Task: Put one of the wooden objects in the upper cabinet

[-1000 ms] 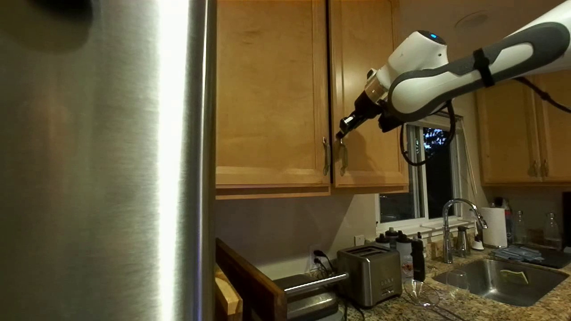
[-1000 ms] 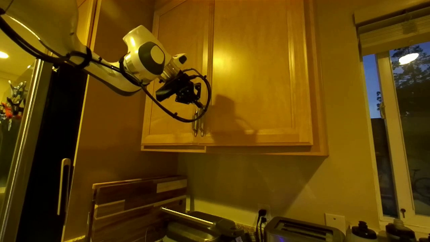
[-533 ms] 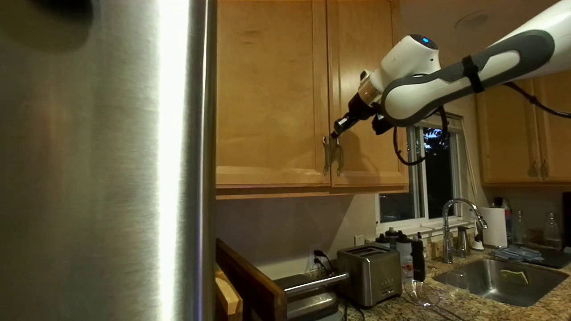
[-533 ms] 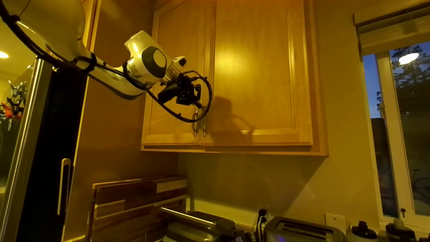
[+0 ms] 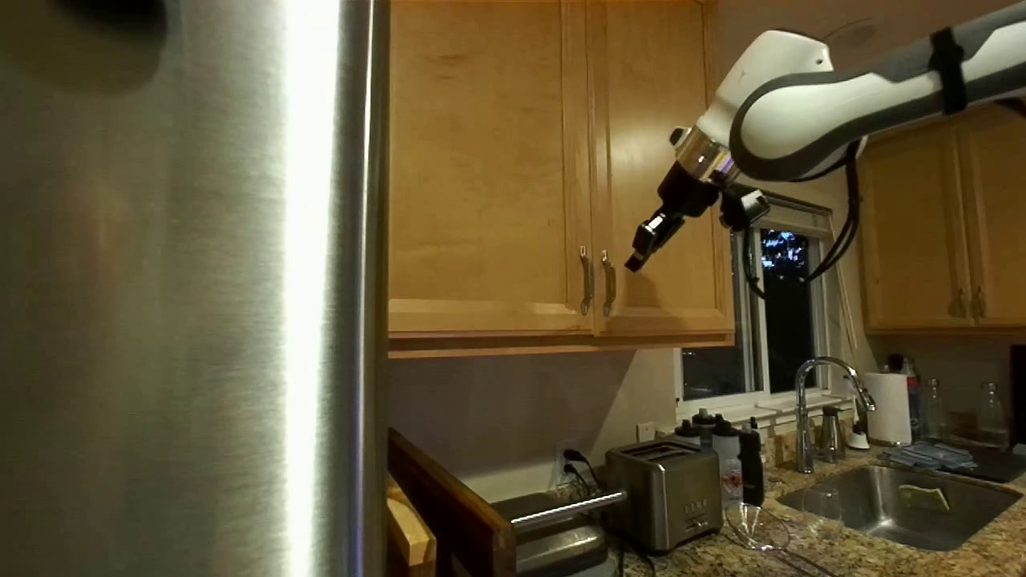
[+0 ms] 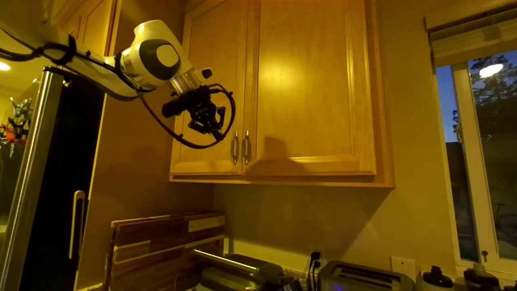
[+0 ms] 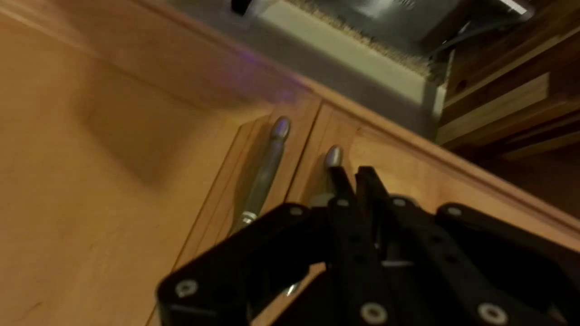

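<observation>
Kitchen at dusk by the look of the window (image 6: pixel 494 169), granite bench (image 5: pixel 898 561) below. Upper cabinet (image 6: pixel 311 101) is on the wall (image 6: pixel 408 121) above it, both doors (image 5: pixel 481 160) closed, and the end effector (image 7: pixel 352 170) hangs just off the door handles (image 7: pixel 267 172), apart from them as far as I can see. Its fingertips (image 7: pixel 368 178) are nearly together, only a thin slit between and nothing in it. My guess is it's there to tug a door, since nothing goes inside until one swings out. Wooden boards (image 6: pixel 161 250) stand on edge beside the tall side panel (image 6: pixel 137 169), probably to save room, and they're likely the objects meant. No readable text: markings on the toaster (image 5: pixel 664 497) and red print on a bottle (image 5: pixel 728 465) are too small.
</observation>
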Motion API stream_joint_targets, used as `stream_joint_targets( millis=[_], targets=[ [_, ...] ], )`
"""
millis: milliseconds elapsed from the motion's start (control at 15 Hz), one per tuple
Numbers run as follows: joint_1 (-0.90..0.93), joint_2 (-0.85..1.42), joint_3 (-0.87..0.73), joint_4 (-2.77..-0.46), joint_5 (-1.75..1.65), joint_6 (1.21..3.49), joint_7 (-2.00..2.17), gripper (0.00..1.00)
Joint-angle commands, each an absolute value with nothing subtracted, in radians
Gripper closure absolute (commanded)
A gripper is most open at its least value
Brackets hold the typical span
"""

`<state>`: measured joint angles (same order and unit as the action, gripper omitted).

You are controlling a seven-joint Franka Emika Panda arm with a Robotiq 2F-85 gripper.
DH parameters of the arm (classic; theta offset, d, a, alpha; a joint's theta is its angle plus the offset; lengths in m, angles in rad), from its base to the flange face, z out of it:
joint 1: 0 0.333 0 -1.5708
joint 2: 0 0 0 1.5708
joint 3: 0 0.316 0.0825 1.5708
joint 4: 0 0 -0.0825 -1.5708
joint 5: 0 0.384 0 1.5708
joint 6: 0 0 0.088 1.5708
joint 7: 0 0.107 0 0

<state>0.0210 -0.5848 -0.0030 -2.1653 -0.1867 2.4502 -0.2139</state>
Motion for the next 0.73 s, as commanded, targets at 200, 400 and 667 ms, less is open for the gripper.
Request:
stream_joint_targets(
  millis=[200,400,667],
  targets=[
    [0.097,-0.665,-0.075,-2.234,-0.055,2.063,-0.320,0.40],
    [0.052,-0.664,-0.046,-2.246,-0.106,1.955,-0.279,0.19],
    [0.065,-0.642,-0.053,-2.237,-0.106,1.967,-0.295,0.18]
  ],
)
